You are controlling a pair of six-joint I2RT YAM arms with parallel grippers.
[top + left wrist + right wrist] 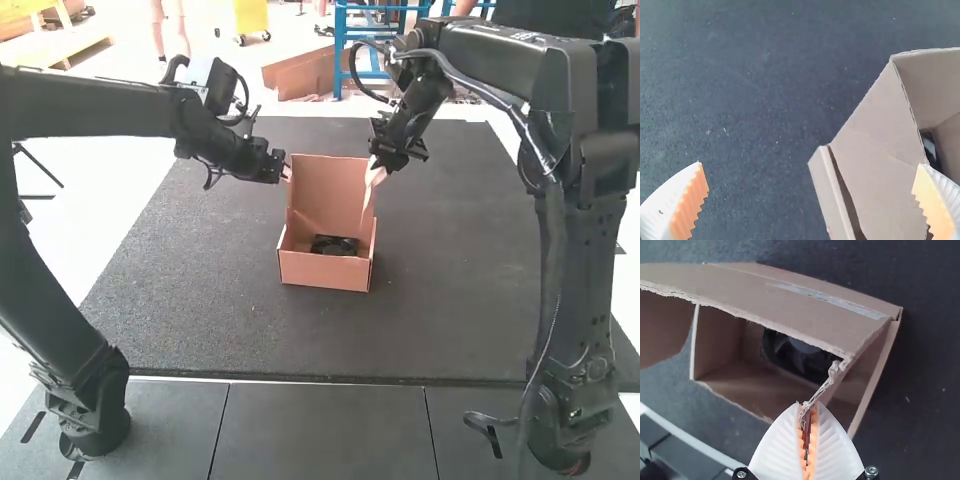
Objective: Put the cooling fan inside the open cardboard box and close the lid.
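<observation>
The brown cardboard box (325, 262) stands mid-mat with its lid (330, 188) raised upright at the back. The black cooling fan (332, 244) lies on the box floor, and shows dark inside the box (799, 358) in the right wrist view. My right gripper (381, 174) is shut on the lid's right top corner, its white ribbed fingers (832, 442) pinching the torn cardboard edge (826, 385). My left gripper (284, 170) hovers at the lid's left top corner, open. Its orange-padded fingertips (687, 200) straddle the lid's side flap (872, 160) without touching it.
A black textured mat (180, 270) covers the table around the box, with bare room on every side. Grey table panels (320, 430) lie along the near edge. Both arm bases stand at the near corners.
</observation>
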